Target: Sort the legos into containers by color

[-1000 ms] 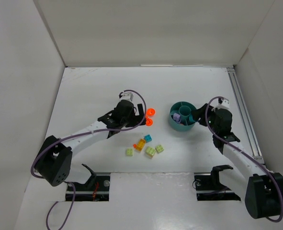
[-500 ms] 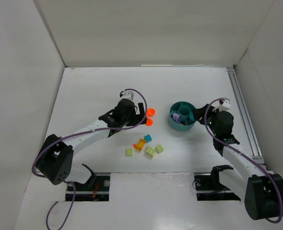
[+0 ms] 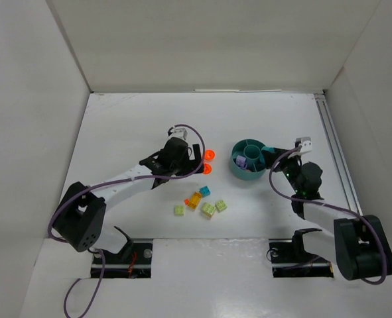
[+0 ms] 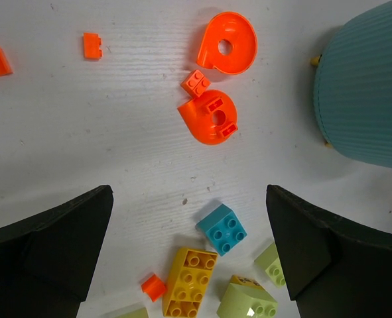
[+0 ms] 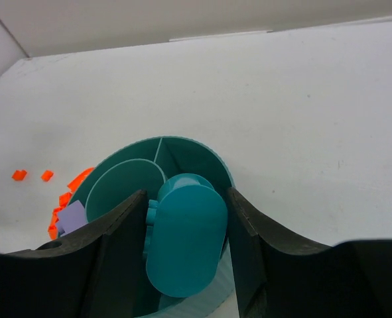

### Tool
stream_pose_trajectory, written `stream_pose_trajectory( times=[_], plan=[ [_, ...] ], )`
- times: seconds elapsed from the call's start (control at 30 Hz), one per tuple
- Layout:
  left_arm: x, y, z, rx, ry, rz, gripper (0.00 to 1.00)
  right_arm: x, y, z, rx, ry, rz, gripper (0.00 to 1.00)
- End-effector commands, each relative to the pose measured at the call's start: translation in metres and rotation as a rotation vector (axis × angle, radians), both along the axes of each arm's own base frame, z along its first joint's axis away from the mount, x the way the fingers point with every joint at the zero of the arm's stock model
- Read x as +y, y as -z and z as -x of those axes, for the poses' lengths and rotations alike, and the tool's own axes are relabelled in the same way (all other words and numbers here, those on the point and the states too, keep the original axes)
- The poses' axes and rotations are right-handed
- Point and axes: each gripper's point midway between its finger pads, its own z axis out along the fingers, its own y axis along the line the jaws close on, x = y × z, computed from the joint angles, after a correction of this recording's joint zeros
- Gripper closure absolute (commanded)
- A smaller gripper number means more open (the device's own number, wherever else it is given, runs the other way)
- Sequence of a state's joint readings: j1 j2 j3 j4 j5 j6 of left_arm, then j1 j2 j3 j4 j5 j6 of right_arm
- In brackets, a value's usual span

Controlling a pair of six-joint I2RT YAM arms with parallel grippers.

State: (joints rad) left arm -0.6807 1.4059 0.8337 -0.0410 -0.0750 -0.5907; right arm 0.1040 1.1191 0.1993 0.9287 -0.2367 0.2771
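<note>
Left wrist: teal dish [image 4: 361, 93] cut by right edge, lime bricks [image 4: 247, 303] by bottom. Teal piece [image 5: 186, 242] between my right fingers [image 5: 119, 258] hides dish centre.

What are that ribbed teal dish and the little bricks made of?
The teal dish looks like moulded plastic, matte, with fine ribs down its outer wall. The orange round pieces and blue-teal brick look like hard, smooth, opaque plastic with crisp moulded edges. The yellow brick seems slightly translucent, though that may be lighting.

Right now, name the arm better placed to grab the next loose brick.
Left. Its open gripper hovers right above the loose bricks, nothing held. The right gripper is at the dish, closed on a teal piece.
</note>
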Motion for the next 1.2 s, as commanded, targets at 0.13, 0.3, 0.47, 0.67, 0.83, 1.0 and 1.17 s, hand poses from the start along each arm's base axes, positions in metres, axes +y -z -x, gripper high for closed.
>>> stream_pose_trajectory(
  times=[0.13, 0.3, 0.47, 0.67, 0.83, 1.0, 1.17],
  plan=[
    [-0.013, -0.021, -0.008, -0.056, 0.023, 0.035, 0.0, 0.014, -0.032, 0.007, -0.235, -0.101, 0.071, 0.77],
    [-0.015, -0.025, -0.01, -0.063, 0.023, 0.041, 0.0, 0.023, -0.027, 0.014, -0.244, -0.138, 0.129, 0.76],
    [-0.018, -0.025, -0.007, -0.063, 0.032, 0.041, 0.0, 0.027, -0.031, 0.022, -0.288, -0.152, 0.169, 0.68],
    [-0.018, -0.028, -0.007, -0.07, 0.032, 0.047, 0.0, 0.025, -0.019, 0.021, -0.222, -0.143, 0.213, 0.49],
    [-0.016, -0.031, -0.005, -0.074, 0.026, 0.059, 0.0, 0.023, -0.016, 0.024, -0.208, -0.145, 0.232, 0.45],
    [-0.015, -0.034, -0.003, -0.081, 0.026, 0.065, 0.0, 0.025, -0.01, 0.021, -0.172, -0.159, 0.243, 0.34],
    [-0.013, -0.034, -0.002, -0.082, 0.026, 0.066, 0.0, 0.033, -0.014, 0.021, -0.175, -0.208, 0.243, 0.29]
  ],
)
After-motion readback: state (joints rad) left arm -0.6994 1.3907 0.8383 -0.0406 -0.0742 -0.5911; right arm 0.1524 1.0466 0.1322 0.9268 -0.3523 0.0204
